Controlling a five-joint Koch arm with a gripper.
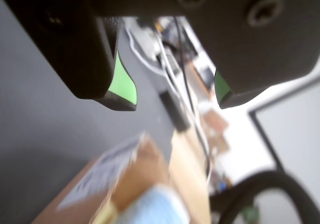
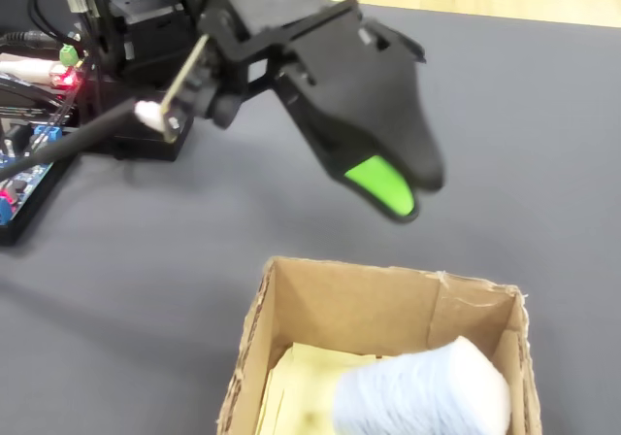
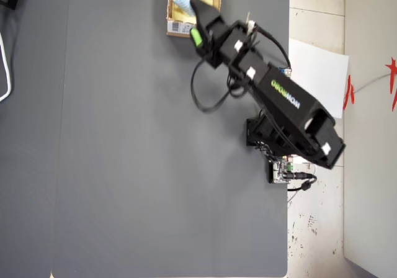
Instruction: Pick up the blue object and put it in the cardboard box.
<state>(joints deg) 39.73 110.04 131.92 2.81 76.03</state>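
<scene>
Black gripper [image 1: 177, 101] with green-padded jaws, spread wide and empty, above my small tan cardboard box [image 2: 374, 304].
Pale blue, soft-looking rounded block [image 2: 422, 391] lies inside; probably light, squashy, best pinched across its middle.

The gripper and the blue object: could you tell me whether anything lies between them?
Nothing does. In the fixed view the gripper hangs open above the cardboard box, and only air and the box's rim separate it from the blue object inside.

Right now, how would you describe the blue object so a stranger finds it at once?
Look at the dark grey mat, then the cardboard box at its edge. Inside lies the blue object, a pale, almost white, soft rounded block, unlike the flat yellowish box floor beside it.
</scene>
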